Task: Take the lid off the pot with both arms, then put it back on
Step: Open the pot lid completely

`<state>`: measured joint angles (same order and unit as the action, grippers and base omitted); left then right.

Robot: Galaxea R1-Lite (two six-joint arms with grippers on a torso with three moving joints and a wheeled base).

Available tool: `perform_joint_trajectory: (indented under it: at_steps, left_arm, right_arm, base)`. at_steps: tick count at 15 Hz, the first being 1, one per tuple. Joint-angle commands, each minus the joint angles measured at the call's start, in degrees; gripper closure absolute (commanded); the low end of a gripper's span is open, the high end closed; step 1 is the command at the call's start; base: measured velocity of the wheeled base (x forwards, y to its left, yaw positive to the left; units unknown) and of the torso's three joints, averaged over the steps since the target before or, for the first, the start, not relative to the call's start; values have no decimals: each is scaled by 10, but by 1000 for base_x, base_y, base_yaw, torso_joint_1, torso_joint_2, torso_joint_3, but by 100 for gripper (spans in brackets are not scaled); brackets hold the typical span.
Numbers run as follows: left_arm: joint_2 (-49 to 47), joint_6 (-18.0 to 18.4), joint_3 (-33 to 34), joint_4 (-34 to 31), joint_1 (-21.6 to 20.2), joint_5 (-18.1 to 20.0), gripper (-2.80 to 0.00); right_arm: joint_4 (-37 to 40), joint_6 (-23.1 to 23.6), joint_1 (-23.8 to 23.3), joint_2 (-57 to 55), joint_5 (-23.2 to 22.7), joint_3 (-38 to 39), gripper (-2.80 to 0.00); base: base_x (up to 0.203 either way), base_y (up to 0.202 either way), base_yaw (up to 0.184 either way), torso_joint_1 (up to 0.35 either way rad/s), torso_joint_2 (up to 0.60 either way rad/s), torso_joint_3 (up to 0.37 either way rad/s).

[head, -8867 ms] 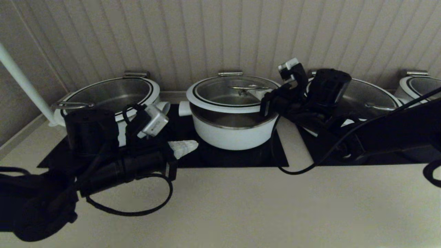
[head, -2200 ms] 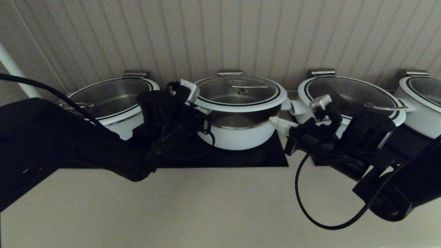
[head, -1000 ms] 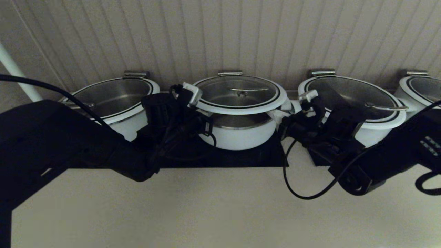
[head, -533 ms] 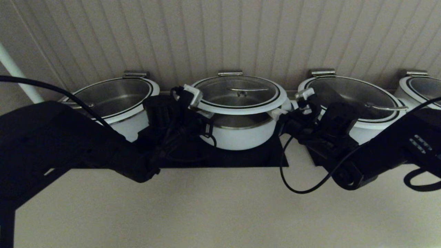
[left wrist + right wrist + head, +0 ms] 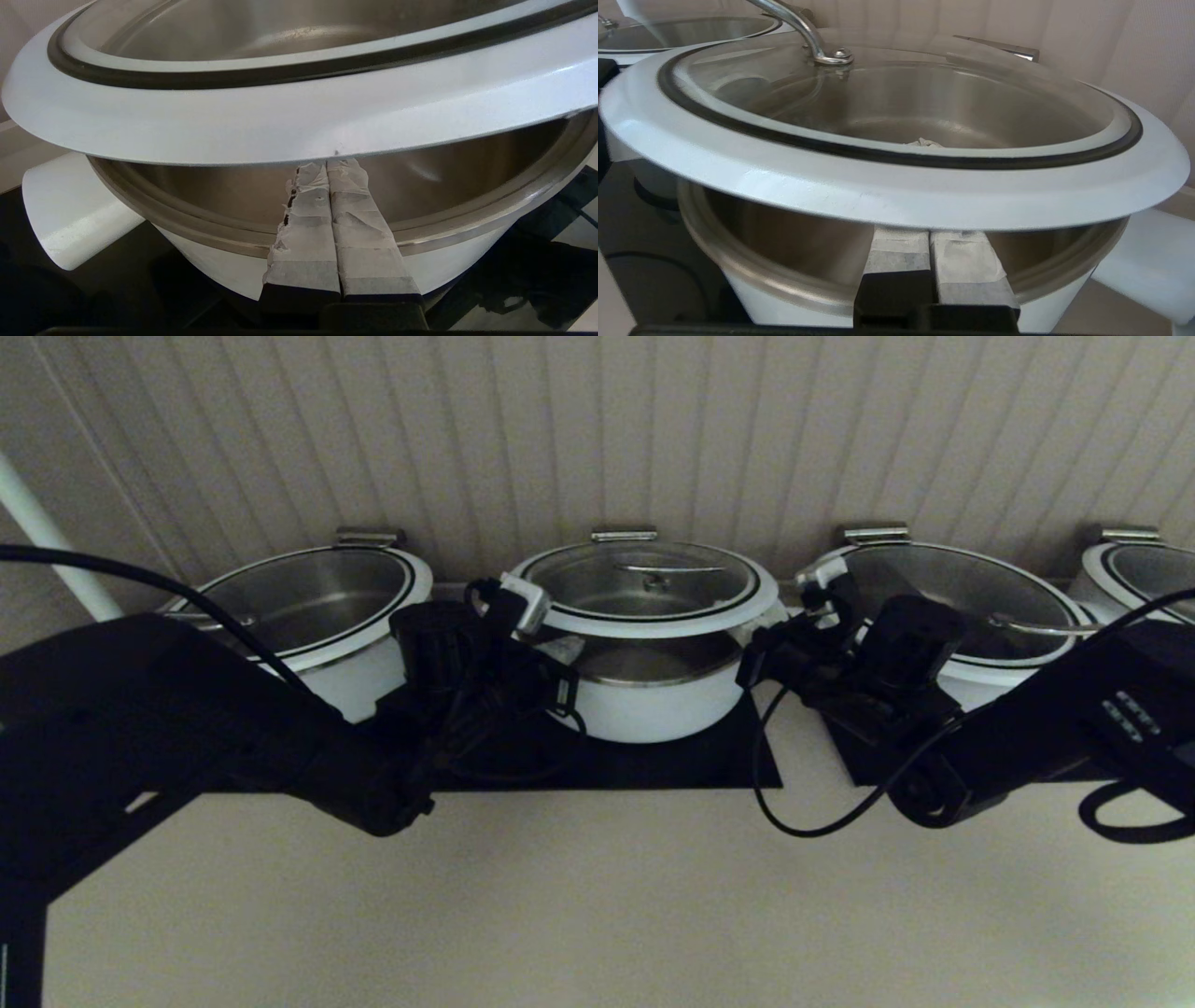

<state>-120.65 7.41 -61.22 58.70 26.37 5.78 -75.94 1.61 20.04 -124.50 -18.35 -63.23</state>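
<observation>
Lid (image 5: 644,590) raised at its front edge only, propped on both grippers.

Left gripper (image 5: 327,164): jaws pressed together, nothing between them, tips under the lid's white rim on the pot's left side. Right gripper (image 5: 930,229): jaws likewise closed flat, tips beneath the rim on the opposite side. A gap shows between lid and pot's steel lip. Pot stands on a black mat (image 5: 691,765) at the far edge of the tabletop (image 5: 597,896), between two other lidded pots.
</observation>
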Motion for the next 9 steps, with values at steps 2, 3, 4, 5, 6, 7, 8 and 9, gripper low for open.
perform_joint_trajectory:
  at_steps: [2,3,4,5,6,7,8,9]
  left_arm:
    - [0,1,9,5,0,0,0]
    - [0,1,11,5,0,0,0]
    - [1,2,18,6,0,0,0]
    - [1,2,24,15,0,0,0]
    - [1,2,33,27,0,0,0]
    - [1,2,44,38,0,1,0]
    - [4,1,54,41,0,1,0]
    - [7,1,61,41,0,0,0]
  right_arm:
    - [1,1,-1,-4,-1,-19,0]
    - [3,1,-2,-4,-1,-25,0]
    - [4,1,-5,-5,-1,-29,0]
    - [4,1,-8,-5,-1,-31,0]
    - [4,1,-10,-5,-1,-31,0]
    - [4,1,-13,-5,-1,-31,0]
    - [4,1,-14,-5,-1,-32,0]
    - [4,1,-15,-5,-1,-32,0]
  base:
    - [0,0,0,0,0,0]
    - [0,0,0,0,0,0]
    - [0,0,0,0,0,0]
    - [0,0,0,0,0,0]
    - [0,0,0,0,0,0]
    - [0,0,0,0,0,0]
    - [0,0,0,0,0,0]
    - [0,0,0,0,0,0]
